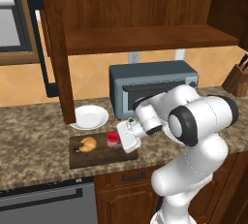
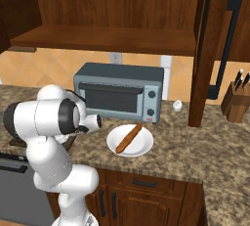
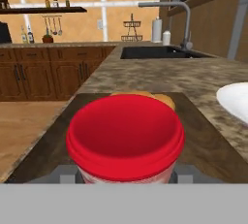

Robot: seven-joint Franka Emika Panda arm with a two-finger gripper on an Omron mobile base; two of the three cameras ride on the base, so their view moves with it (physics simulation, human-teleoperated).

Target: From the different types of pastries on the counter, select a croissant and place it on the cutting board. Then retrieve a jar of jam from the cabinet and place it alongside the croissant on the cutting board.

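My gripper is shut on the jar of jam, a small jar with a red lid, held low over the dark cutting board. Whether the jar touches the board I cannot tell. The golden croissant lies on the board just left of the jar. In the hand view the red lid of the jar is close up, with the croissant behind it on the board. The long stick-shaped pastry lies on a white plate. The cabinet stands with its door swung open.
A grey toaster oven stands behind the board, with the white plate at its left. A knife block sits at the far right of the granite counter. A sink lies farther along the counter. A small shaker stands by the toaster.
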